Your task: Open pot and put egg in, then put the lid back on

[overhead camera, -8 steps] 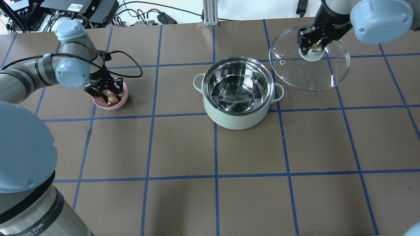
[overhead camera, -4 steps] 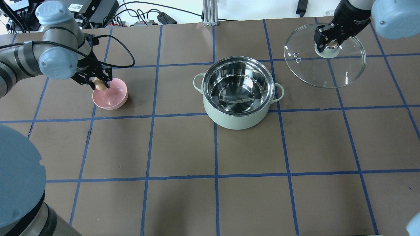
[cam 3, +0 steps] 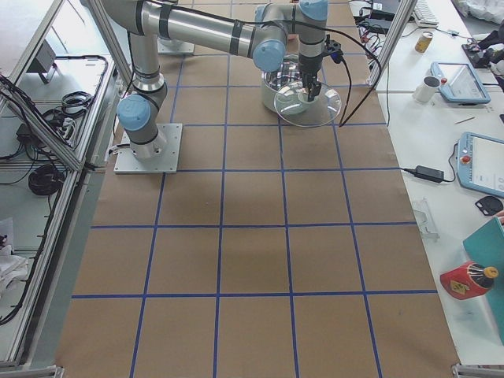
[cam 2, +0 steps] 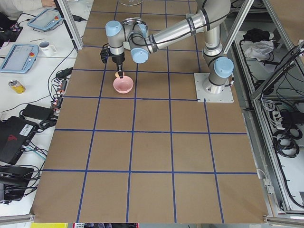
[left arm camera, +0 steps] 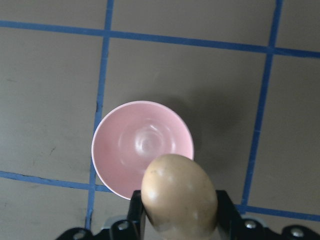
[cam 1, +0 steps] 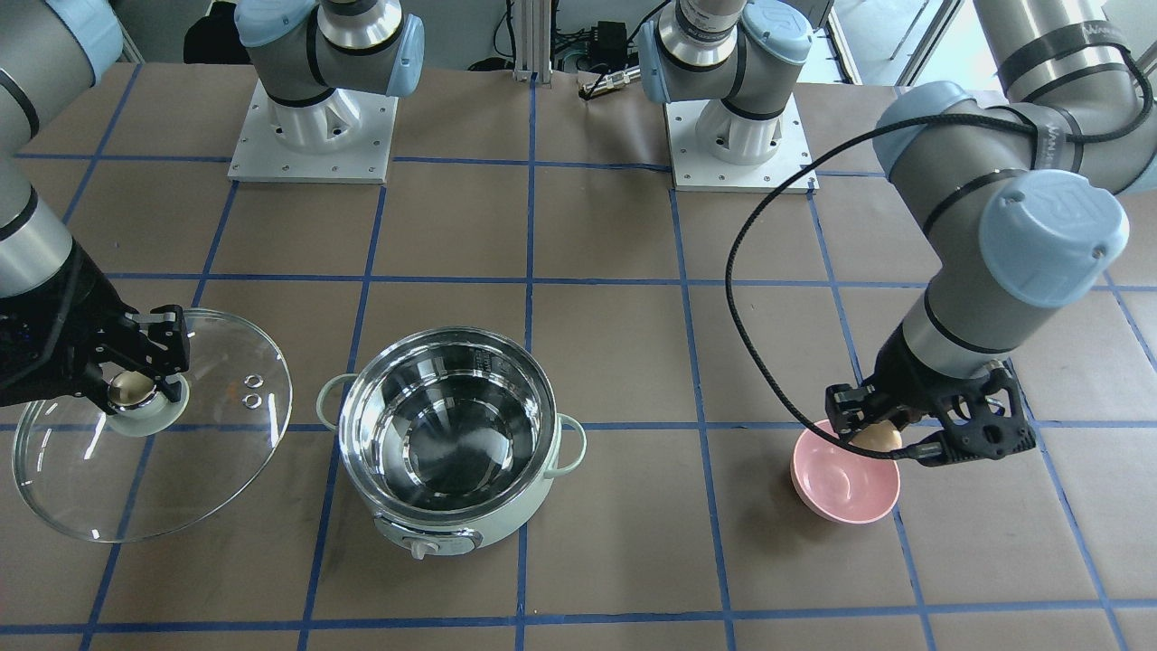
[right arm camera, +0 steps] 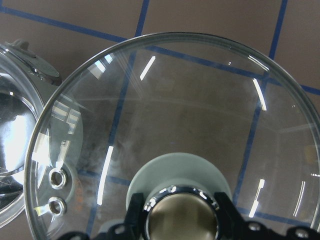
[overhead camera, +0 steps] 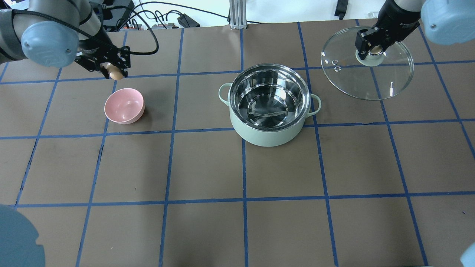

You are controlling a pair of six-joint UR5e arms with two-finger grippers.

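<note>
The mint-green pot [overhead camera: 269,107] [cam 1: 452,443] stands open in mid-table, its steel inside empty. My left gripper [overhead camera: 113,72] [cam 1: 890,438] is shut on the tan egg [overhead camera: 116,74] [cam 1: 879,438] [left arm camera: 179,195] and holds it in the air above and behind the pink bowl [overhead camera: 124,106] [cam 1: 845,470] [left arm camera: 142,147]. My right gripper [overhead camera: 372,50] [cam 1: 136,389] is shut on the knob of the glass lid [overhead camera: 367,63] [cam 1: 149,425] [right arm camera: 175,135] and holds it tilted in the air to the pot's right.
The pink bowl is empty. Brown table with a blue tape grid. Cables and power boxes [overhead camera: 92,7] lie along the far edge. The arm bases [cam 1: 312,117] stand at the robot's side of the table.
My left gripper has lifted the egg out of the pink bowl and moved up and back from it. My right gripper carried the lid a little further right, then held still.
</note>
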